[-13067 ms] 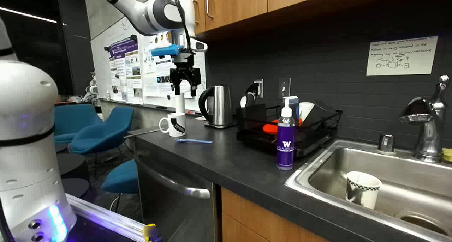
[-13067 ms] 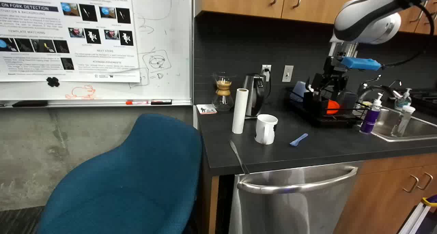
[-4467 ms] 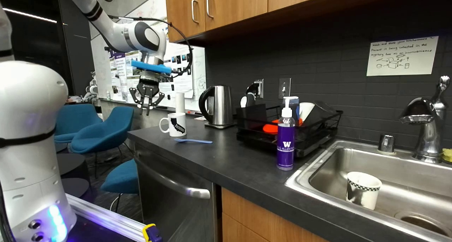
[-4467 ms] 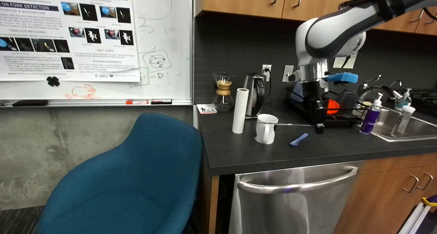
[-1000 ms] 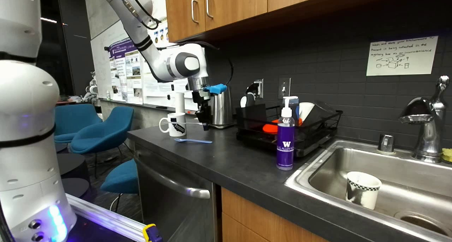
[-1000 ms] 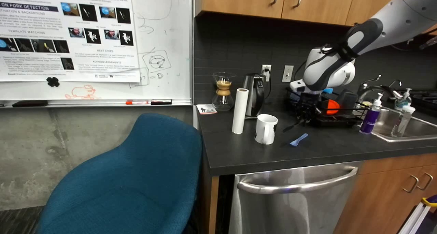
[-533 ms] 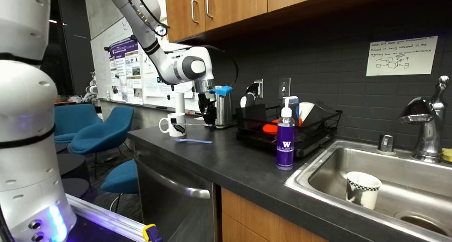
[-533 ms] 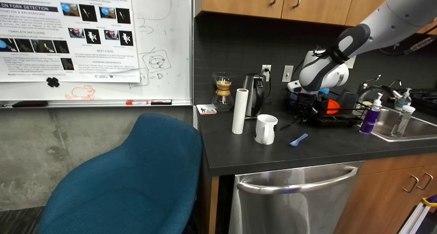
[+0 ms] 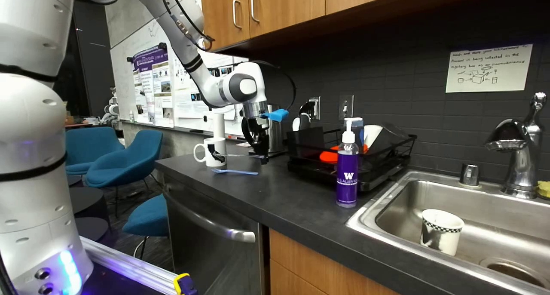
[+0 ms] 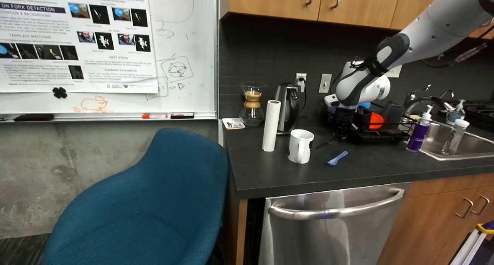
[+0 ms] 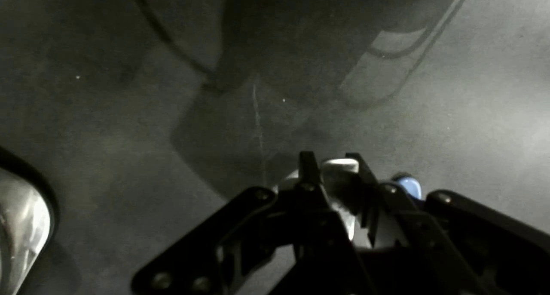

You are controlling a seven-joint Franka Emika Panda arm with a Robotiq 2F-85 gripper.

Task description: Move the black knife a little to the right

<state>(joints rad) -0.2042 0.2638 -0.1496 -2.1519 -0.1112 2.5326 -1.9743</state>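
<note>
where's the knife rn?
The knife is in the gripper, lower right of centre in the wrist view; in both exterior views it extends left toward the white mug.

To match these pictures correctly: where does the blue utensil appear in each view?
In an exterior view: blue utensil left of centre, near the white mug.
In an exterior view: blue utensil right of centre.
In the wrist view: likely its blue end, right of the fingertips.
Landmark in all: the gripper.

In an exterior view, your thin, shiny knife [image 9: 243, 155] reaches nearly level toward nine o'clock, close to the counter [image 9: 279, 196]; you have it pinched near one end in your gripper [image 11: 331, 161].
</note>
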